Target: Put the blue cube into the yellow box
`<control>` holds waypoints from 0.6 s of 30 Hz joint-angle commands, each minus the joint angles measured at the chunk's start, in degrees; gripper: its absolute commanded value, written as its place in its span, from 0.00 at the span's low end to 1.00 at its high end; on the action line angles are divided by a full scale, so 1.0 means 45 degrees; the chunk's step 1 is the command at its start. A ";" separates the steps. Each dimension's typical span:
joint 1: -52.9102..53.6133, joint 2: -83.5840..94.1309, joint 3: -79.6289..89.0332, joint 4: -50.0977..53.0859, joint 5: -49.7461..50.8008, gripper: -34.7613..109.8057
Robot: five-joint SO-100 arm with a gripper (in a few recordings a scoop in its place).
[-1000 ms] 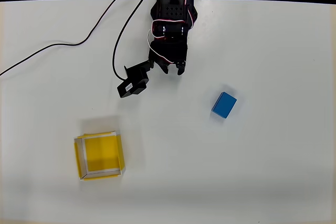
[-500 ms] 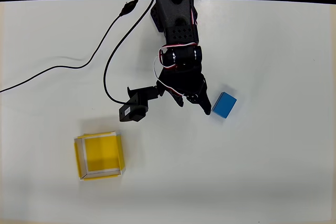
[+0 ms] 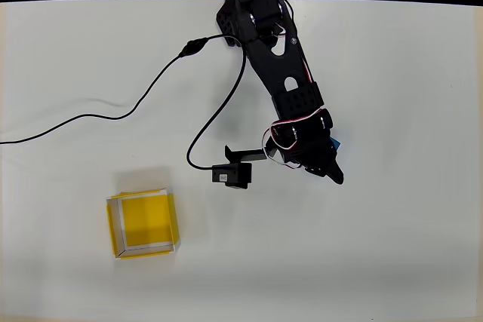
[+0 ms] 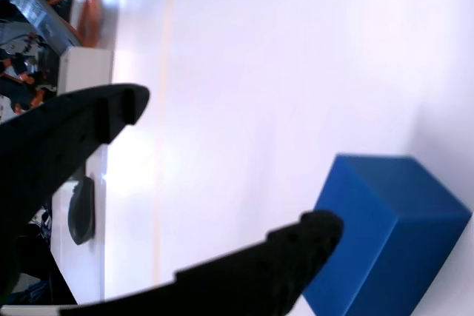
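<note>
The black two-finger gripper stands wide open, empty. The small matte bright-blue cube sits beside the lower finger, largely hidden under the arm overhead; contact indeterminate.

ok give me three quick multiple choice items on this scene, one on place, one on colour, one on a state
1. Where does the shallow square yellow box sit in the overhead view?
A. lower left
B. upper right
C. under the arm

2. What colour is the small solid cube beside the hand?
A. red
B. blue
C. green

3. How do the hand's fingers stand in the wrist view?
A. shut on the cube
B. shut on nothing
C. spread apart

Answers: 1 A, the box lies on the white table at lower left, away from the arm. 2 B, its faces are bright blue. 3 C, white table shows between the two black fingers, and the cube sits by the lower one, not clamped.
</note>
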 commanded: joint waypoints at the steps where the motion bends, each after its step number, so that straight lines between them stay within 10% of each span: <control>1: -0.0449 -0.0098 -0.1406 0.0332 0.0312 0.55; 18: -0.1250 -0.2402 -0.1523 0.0449 0.0645 0.55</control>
